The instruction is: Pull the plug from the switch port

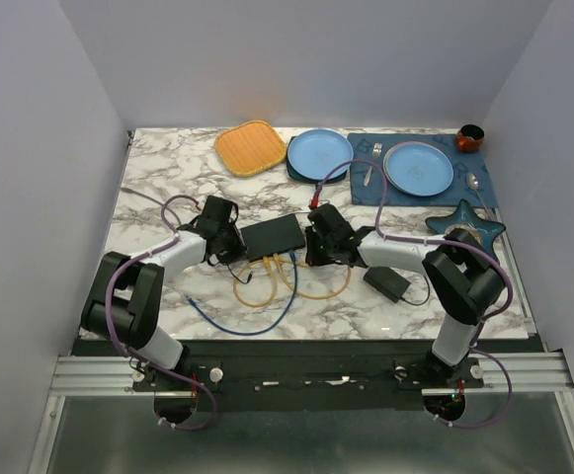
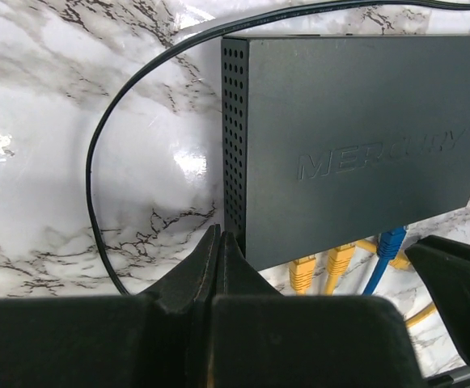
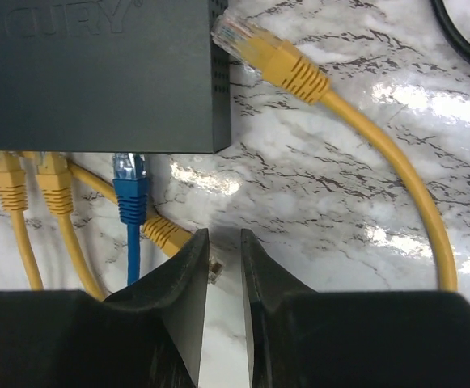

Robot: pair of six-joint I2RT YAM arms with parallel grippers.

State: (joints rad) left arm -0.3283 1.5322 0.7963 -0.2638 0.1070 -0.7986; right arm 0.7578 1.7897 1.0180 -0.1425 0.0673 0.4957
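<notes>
The switch (image 1: 274, 236) lay between my pincers. My left pincer (image 2: 221, 236), clenched empty, sat at its left corner; my right pincer (image 3: 224, 238), slightly parted, held nothing near the blue plug (image 3: 129, 192) at its port edge. Closing there could snag a loose yellow plug (image 3: 167, 233) instead.

Two claws: left claw (image 2: 220, 242), right claw (image 3: 224, 242). One switch (image 1: 274, 237), ahead of and between them. One power brick (image 1: 386, 283), behind the right claw and to its right.

Far ahead of the right claw: two blue plates (image 1: 318, 155) (image 1: 419, 169), one orange tray (image 1: 250, 147), one blue mat (image 1: 405, 197), one fork (image 1: 372, 161), one spoon (image 1: 476, 185), one brown cup (image 1: 470, 137). One star-shaped dish (image 1: 464, 219), well off to its right.

Near the right claw, five plugs:
- Four yellow plugs (image 3: 8, 174) (image 3: 52, 174) (image 3: 166, 233) (image 3: 271, 56): two ahead to the left, one just beside the fingertips (image 3: 192, 259), one ahead to the right.
- One blue plug (image 3: 129, 186), ahead to the left.
</notes>
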